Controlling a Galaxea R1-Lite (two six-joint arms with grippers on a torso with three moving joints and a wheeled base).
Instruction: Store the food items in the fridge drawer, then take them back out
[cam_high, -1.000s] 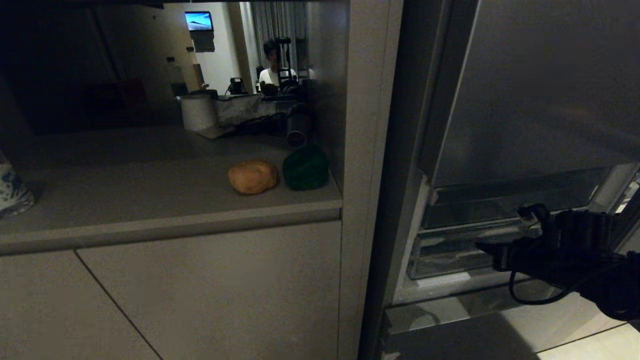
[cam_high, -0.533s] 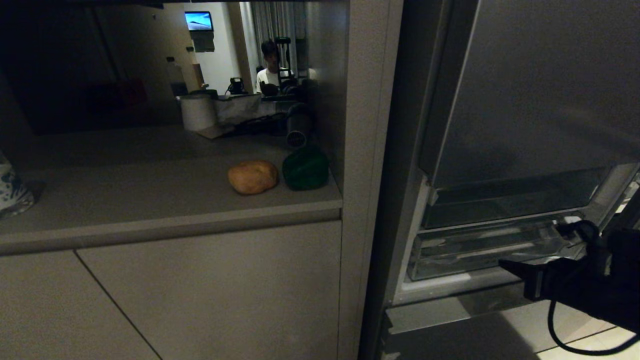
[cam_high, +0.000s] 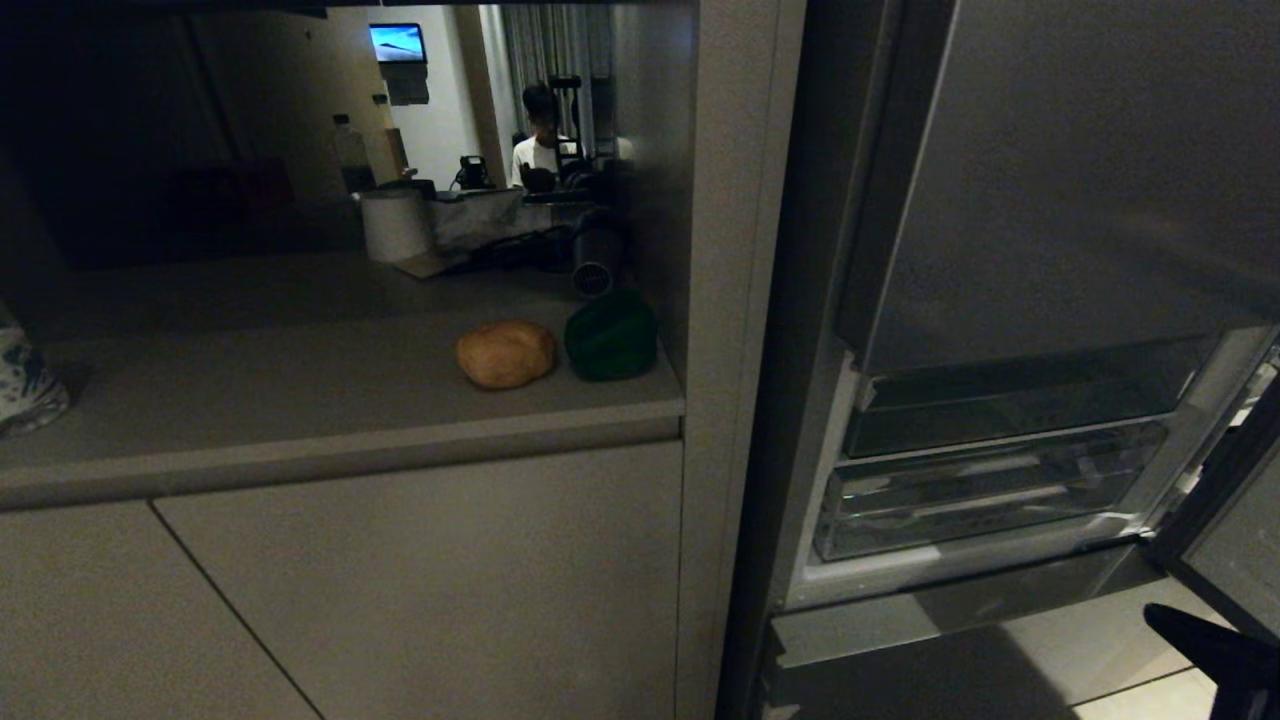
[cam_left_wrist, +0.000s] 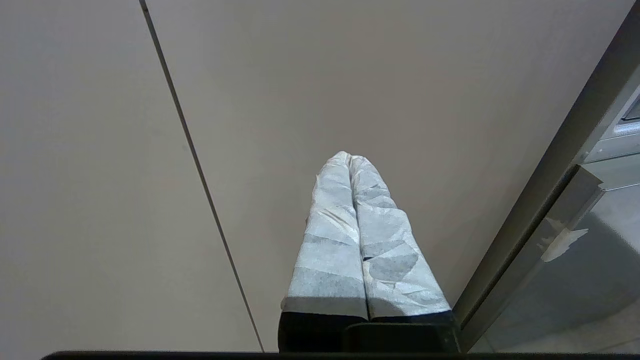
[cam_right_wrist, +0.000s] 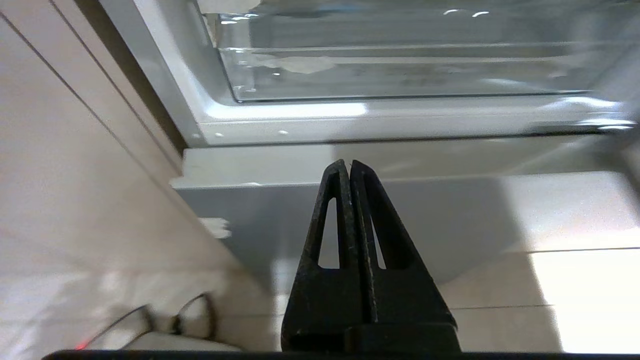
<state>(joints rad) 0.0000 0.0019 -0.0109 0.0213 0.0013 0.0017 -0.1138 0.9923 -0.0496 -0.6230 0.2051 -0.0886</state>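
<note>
A tan-brown potato (cam_high: 506, 353), the food item, lies on the grey counter (cam_high: 300, 400) beside a dark green lump (cam_high: 611, 337). The clear fridge drawer (cam_high: 985, 490) sits pushed in at the bottom of the open fridge; its glossy front (cam_right_wrist: 400, 75) also shows in the right wrist view. My right gripper (cam_right_wrist: 348, 163) is shut and empty, low near the floor in front of the fridge base; only its dark tip (cam_high: 1210, 645) shows at the head view's lower right corner. My left gripper (cam_left_wrist: 349, 157), wrapped in pale tape, is shut and empty, facing a cabinet door.
Beige cabinet doors (cam_high: 400, 590) run under the counter. The open fridge door (cam_high: 1230, 520) stands at the far right. A patterned vase (cam_high: 25, 375) is at the counter's left end. A white canister (cam_high: 396, 224) and a person (cam_high: 540, 140) show in the room behind.
My right arm has dropped down and to the right, away from the front of the fridge drawer, and now only its tip shows. The potato and drawer have not moved.
</note>
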